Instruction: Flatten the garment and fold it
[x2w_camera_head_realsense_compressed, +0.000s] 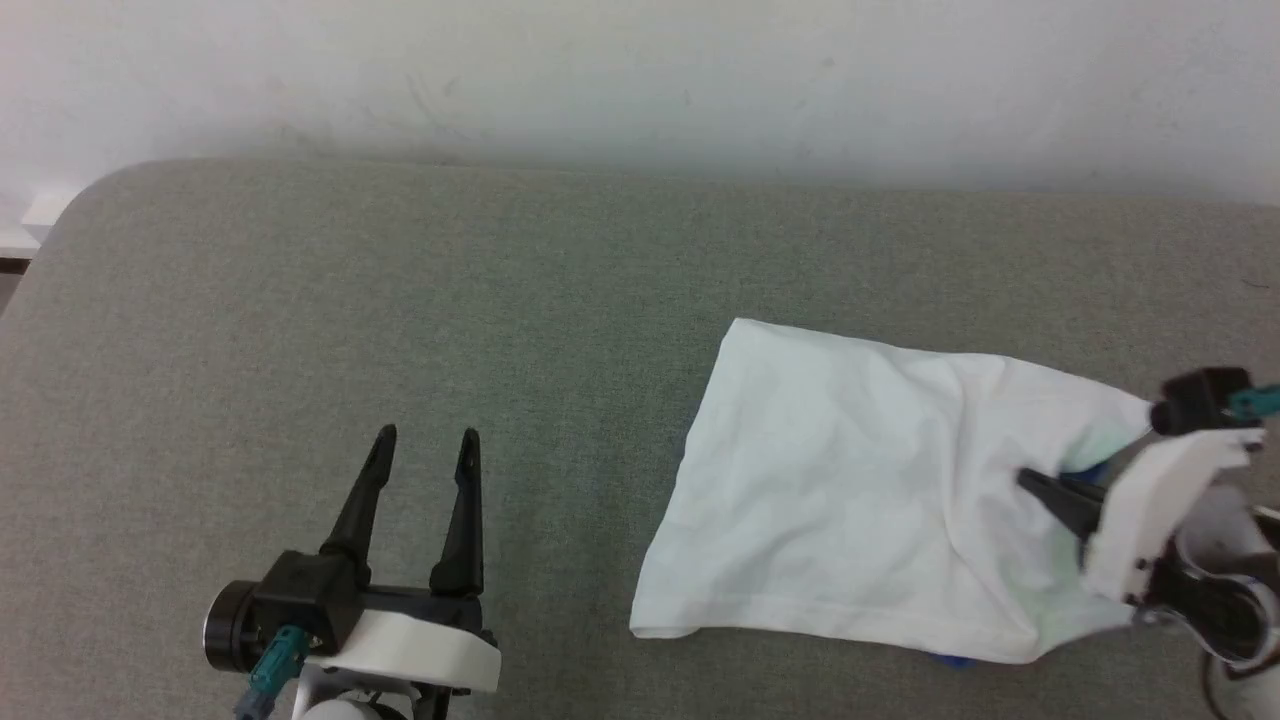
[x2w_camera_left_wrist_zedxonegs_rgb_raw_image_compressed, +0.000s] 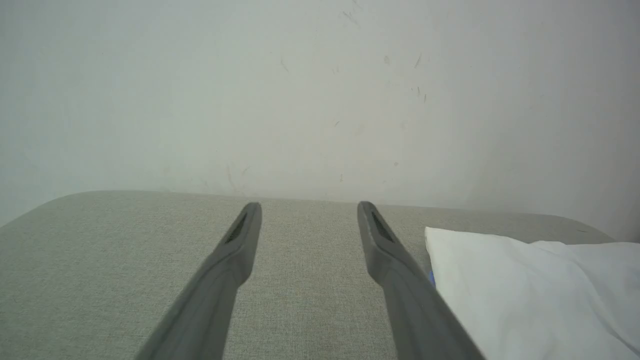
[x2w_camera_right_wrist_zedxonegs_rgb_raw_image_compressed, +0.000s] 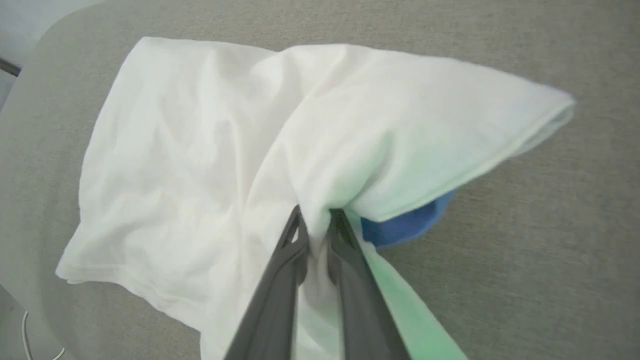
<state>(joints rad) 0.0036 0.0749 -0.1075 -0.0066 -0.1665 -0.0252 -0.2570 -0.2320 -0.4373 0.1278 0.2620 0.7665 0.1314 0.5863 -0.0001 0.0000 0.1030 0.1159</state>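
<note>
A: Nearest first. Left side?
B: Left gripper (x2w_camera_head_realsense_compressed: 429, 435) sits near left, above the bare grey fabric-covered surface (x2w_camera_head_realsense_compressed: 400, 300). Its two dark fingers are spread wide. Nothing between them, nothing touched. In its wrist view the left gripper (x2w_camera_left_wrist_zedxonegs_rgb_raw_image_compressed: 310, 210) points toward the far wall, and a corner of the garment (x2w_camera_left_wrist_zedxonegs_rgb_raw_image_compressed: 525, 295) lies just beside its right finger.
A: Near right?
B: Right gripper (x2w_camera_head_realsense_compressed: 1030, 482) comes in from the right edge, fingers pointing left, at the garment's right end. In the wrist view the right gripper (x2w_camera_right_wrist_zedxonegs_rgb_raw_image_compressed: 317, 215) is closed nearly together, with a pinch of white cloth bunched between the tips. So it has hold of the garment.
A: Garment position?
B: Garment (x2w_camera_head_realsense_compressed: 850, 480) is on the right half of the surface, mid depth, well apart from the left gripper. It shows white, a rough wrinkled rectangle, with a hemmed edge along the near side. The left end lies flat. The right end is drawn up in a ridge running to the pinch (x2w_camera_right_wrist_zedxonegs_rgb_raw_image_compressed: 200, 150).
A: Any colour?
B: Blue cloth (x2w_camera_right_wrist_zedxonegs_rgb_raw_image_compressed: 405, 225) peeks out from under the raised white fold, just beside the fingers. There's a blue sliver at the near edge too (x2w_camera_head_realsense_compressed: 950, 658). The white cloth looks greenish next to the grip.
A: Far end?
B: The surface has a rounded far-left corner. Beyond it is a pale scuffed wall (x2w_camera_head_realsense_compressed: 640, 80).
</note>
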